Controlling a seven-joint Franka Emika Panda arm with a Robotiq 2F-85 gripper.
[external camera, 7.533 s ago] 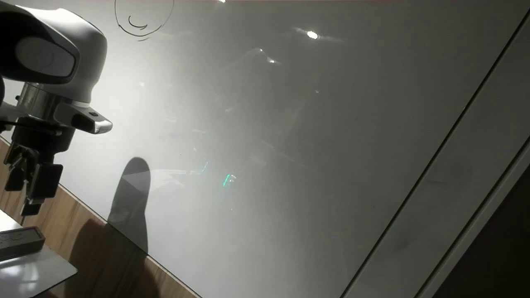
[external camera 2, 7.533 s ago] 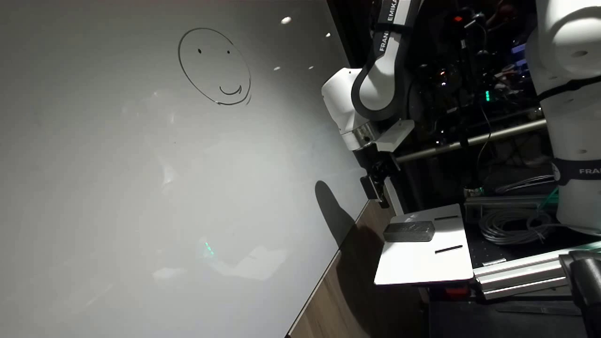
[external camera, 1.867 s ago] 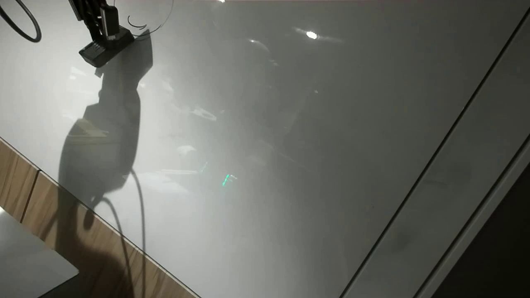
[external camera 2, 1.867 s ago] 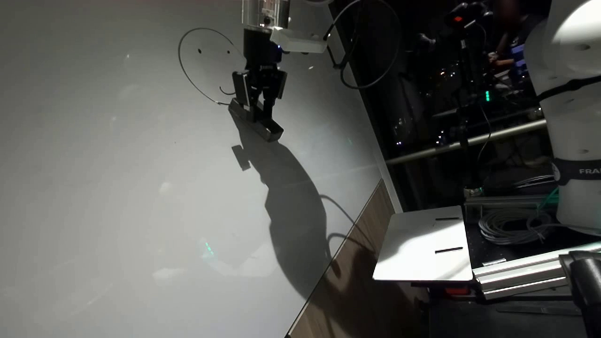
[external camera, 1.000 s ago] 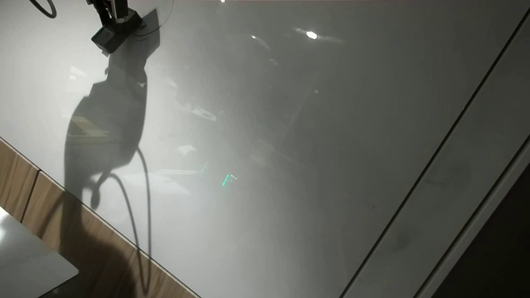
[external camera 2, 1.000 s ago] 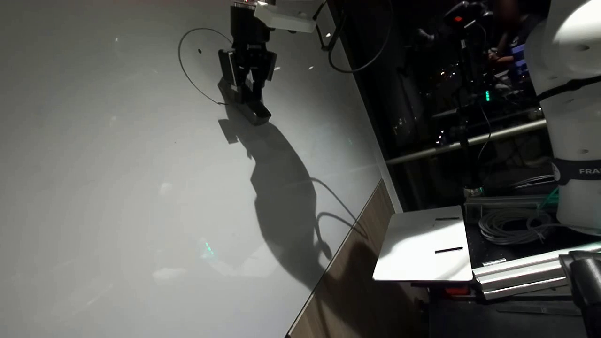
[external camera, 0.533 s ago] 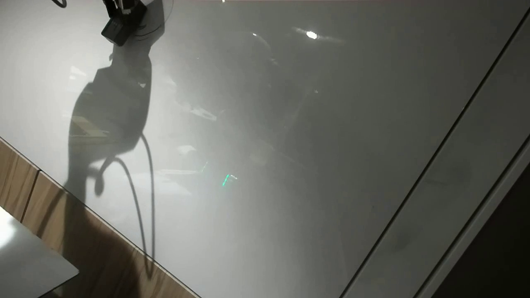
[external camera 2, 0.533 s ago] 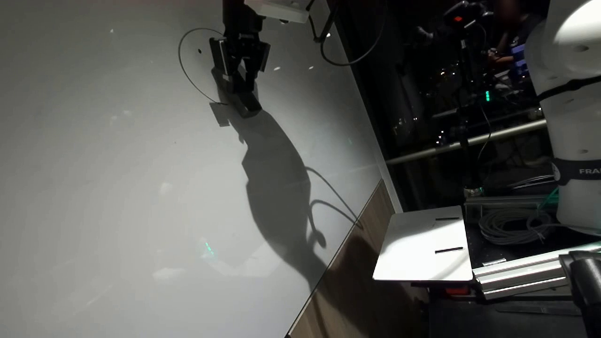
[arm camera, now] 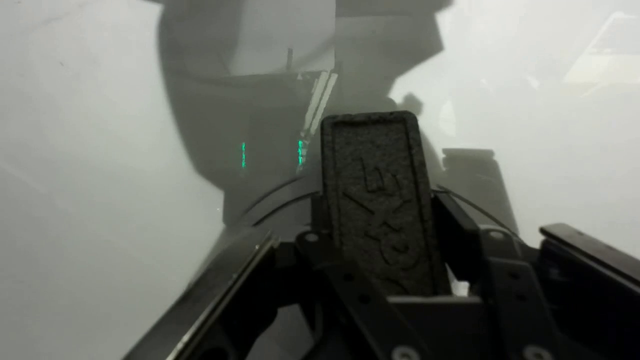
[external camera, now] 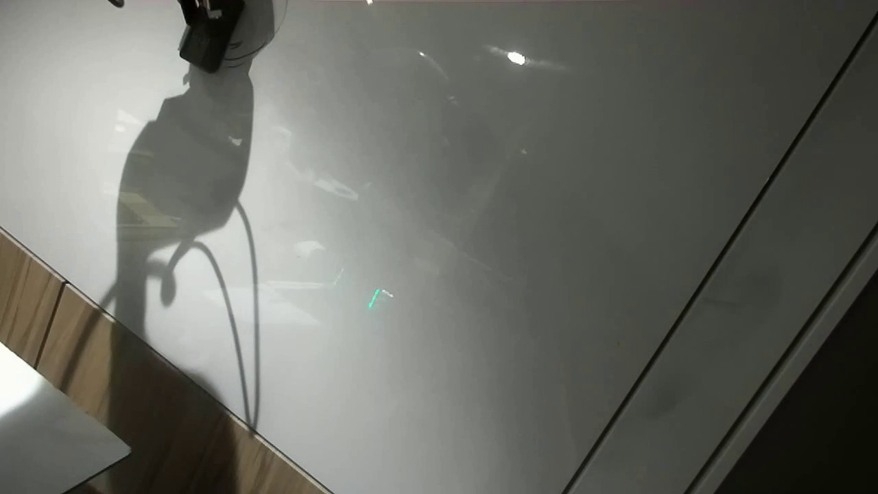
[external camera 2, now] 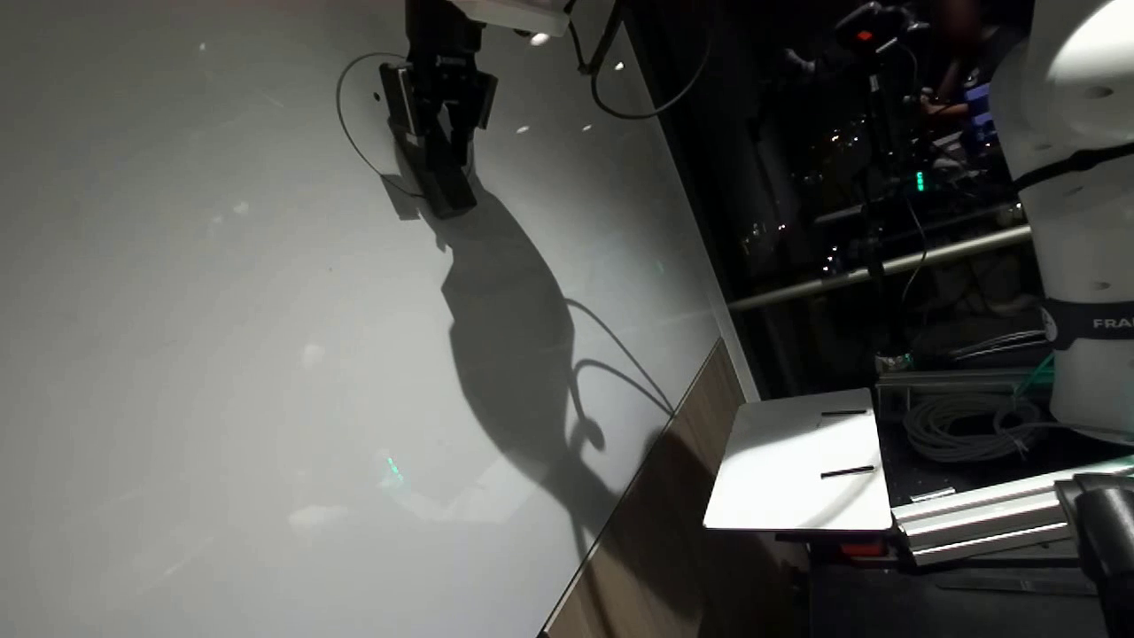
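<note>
My gripper is shut on the long sides of a dark grey block-shaped eraser, whose top bears moulded lettering. In both exterior views the eraser lies over the lower part of a face drawn on the whiteboard. Left of the gripper the drawn circle still shows, with one eye dot beside a finger. Curved strokes of the drawing emerge at the eraser's right. The gripper and eraser hide the rest of the face. Whether the eraser presses on the board I cannot tell.
A white plate with two black slots stands at the right, before the robot's base. A wooden strip borders the board. The arm's cable hangs in a loop. A broad arm shadow covers the board below the gripper.
The eraser, earlier lying on the white plate, is now in my gripper at the board. During the last second both moved further up over the face, and the eraser turned slightly.
</note>
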